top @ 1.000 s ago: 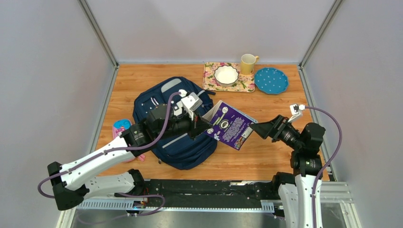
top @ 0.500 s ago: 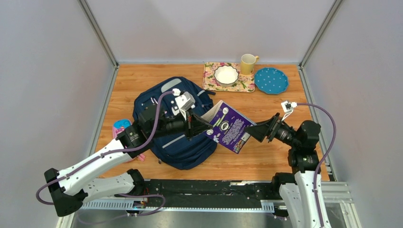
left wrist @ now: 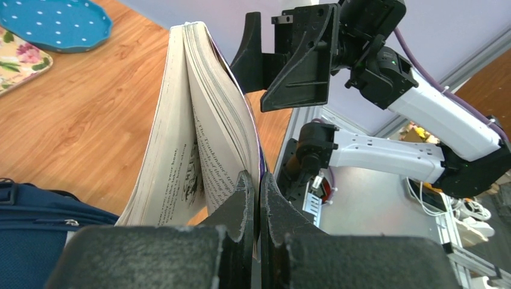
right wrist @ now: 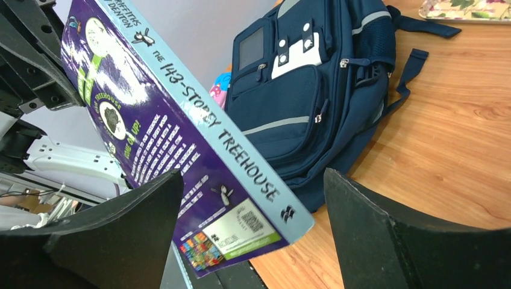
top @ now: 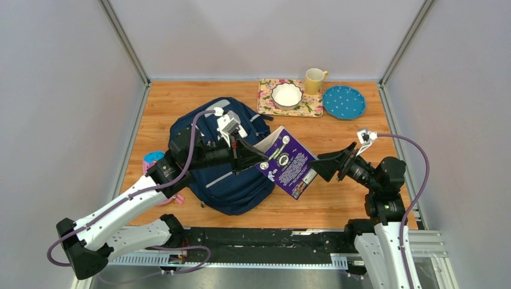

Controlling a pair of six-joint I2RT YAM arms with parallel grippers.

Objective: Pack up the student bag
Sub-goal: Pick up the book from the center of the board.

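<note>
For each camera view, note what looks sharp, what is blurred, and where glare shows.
Top external: evenly lit and sharp, soft shadow beside the student bag. Left wrist: left gripper's fingers dark and blurred, the book's print legible. Right wrist: spine title crisp, pale glare on the purple cover, right gripper's fingers soft.

I see the bag (top: 238, 189) lying flat on the table (top: 175, 102), left of centre, front side up. It is navy fabric with front pockets, grey reflective stripes and a white dotted patch. Its straps spill out at its far right.
</note>
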